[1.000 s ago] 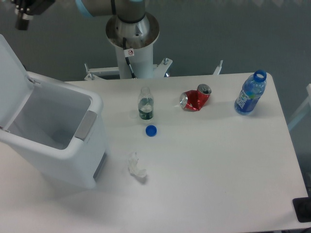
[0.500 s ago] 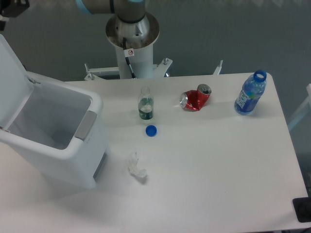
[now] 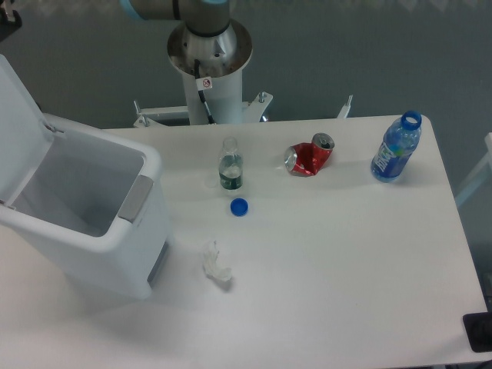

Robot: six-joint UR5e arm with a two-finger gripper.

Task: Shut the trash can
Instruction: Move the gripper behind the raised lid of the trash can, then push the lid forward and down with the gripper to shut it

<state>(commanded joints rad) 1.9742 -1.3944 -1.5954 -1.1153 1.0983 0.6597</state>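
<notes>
The trash can (image 3: 84, 223) stands at the left end of the white table (image 3: 346, 269), its body reaching toward the near edge. Its lid (image 3: 17, 127) is raised, hinged at the far-left side and leaning up and back, leaving the interior exposed. A grey latch (image 3: 135, 197) sits on the rim facing the table centre.

A crumpled white tissue (image 3: 217, 265) lies on the table just right of the trash can's lower corner. Farther back, a blue bottle cap (image 3: 239, 207) lies flat, close in front of a small clear bottle (image 3: 230, 165) standing upright with no cap. To the right, a crushed red can (image 3: 308, 157) lies on its side. Near the far-right corner, a blue plastic bottle (image 3: 397, 147) stands upright, capped.

Behind the table stands the robot base column (image 3: 209, 58). The gripper (image 3: 6, 11) shows only as a dark fragment at the top-left frame edge, above the lid; whether its jaws are apart or together cannot be told.
</notes>
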